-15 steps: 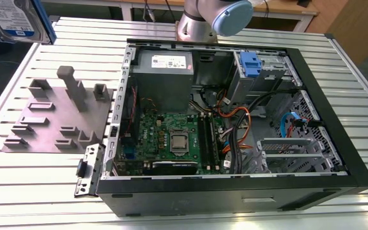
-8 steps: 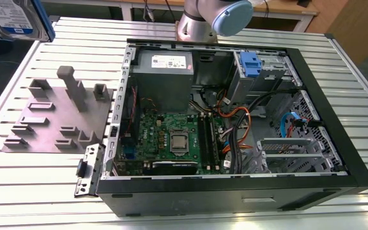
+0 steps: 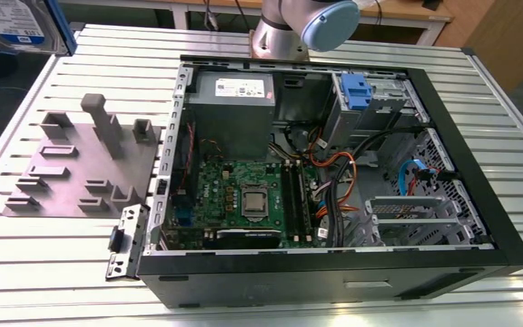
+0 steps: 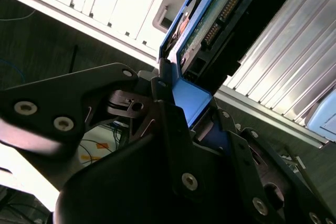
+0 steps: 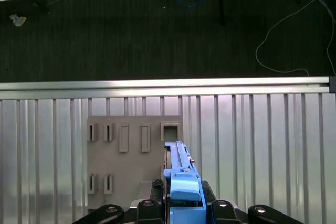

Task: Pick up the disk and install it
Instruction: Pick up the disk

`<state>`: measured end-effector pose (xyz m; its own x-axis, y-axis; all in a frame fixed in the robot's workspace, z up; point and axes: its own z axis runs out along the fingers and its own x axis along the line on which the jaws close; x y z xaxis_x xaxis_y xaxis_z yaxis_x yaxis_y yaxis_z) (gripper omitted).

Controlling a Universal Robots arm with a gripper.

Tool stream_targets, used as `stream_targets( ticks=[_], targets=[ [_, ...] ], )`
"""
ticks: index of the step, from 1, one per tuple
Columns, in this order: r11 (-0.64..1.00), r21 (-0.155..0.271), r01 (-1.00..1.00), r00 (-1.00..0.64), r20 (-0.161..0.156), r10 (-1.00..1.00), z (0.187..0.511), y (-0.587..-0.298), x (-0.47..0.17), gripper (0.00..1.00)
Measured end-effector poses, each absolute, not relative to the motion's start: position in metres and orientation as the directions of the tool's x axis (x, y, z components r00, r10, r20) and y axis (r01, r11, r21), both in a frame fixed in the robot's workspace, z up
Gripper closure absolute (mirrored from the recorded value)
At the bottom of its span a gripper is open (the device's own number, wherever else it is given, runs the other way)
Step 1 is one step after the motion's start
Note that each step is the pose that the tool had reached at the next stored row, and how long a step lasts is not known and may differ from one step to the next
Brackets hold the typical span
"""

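Gripped the disk [image 5: 181,169] by its blue frame, with the gripper [image 5: 184,203] clenched on either side of it in both wrist views. Hung edge-on above the slatted table [image 5: 262,145], close by the grey holder board [image 5: 134,161] and clear of both. Appeared high at the exterior view's upper left corner, well apart from the open computer case [image 3: 316,276] standing on the same table.
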<state>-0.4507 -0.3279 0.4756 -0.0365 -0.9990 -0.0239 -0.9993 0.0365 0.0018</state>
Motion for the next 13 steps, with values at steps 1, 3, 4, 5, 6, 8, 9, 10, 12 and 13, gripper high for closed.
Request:
stream_targets(
  ticks=[1,3,4,5,6,8,9,10,12,13],
  targets=[
    [0.036,0.002,-0.999,-0.037,-0.024,-0.999,0.4764,-0.3279,-0.4507,0.64],
    [0.036,0.002,-0.999,-0.037,-0.024,-0.999,0.4780,-0.3279,-0.4507,0.64],
    [0.036,0.002,-0.999,-0.036,-0.024,-0.999,0.4787,-0.3279,-0.4507,0.64],
    [0.036,0.002,-0.999,-0.037,-0.024,-0.999,0.4795,-0.3279,-0.4507,0.64],
    [0.036,0.002,-0.999,-0.037,-0.024,-0.999,0.4802,-0.3279,-0.4507,0.64],
    [0.037,0.002,-0.999,-0.037,-0.024,-0.999,0.4816,-0.3279,-0.4507,0.64],
    [0.036,0.002,-0.999,-0.037,-0.024,-0.999,0.4822,-0.3279,-0.4507,0.64],
    [0.036,0.002,-0.999,-0.037,-0.024,-0.999,0.4829,-0.3279,-0.4507,0.64],
    [0.036,0.002,-0.999,-0.037,-0.024,-0.999,0.4843,-0.3279,-0.4507,0.64],
    [0.036,0.002,-0.999,-0.036,-0.024,-0.999,0.4850,-0.3279,-0.4507,0.64]
  ],
)
